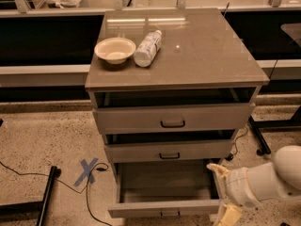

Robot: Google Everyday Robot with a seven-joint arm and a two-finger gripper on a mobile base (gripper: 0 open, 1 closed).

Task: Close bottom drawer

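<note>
The bottom drawer (164, 207) of the grey cabinet is pulled far out. Its box is empty and its slim front panel carries a small dark handle (170, 214). My gripper (222, 192) is at the drawer's right front corner, on a white arm coming in from the lower right. It is open. One yellowish finger (215, 168) is by the drawer's right side wall, and the other (228, 215) is lower, beside the end of the front panel. It holds nothing.
The middle drawer (169, 150) and the top drawer (173, 118) stand slightly open. A white bowl (114, 49) and a lying plastic bottle (147, 48) rest on the cabinet top. On the floor are a blue tape X (87, 171), cables and a black stand leg (46, 197) at left.
</note>
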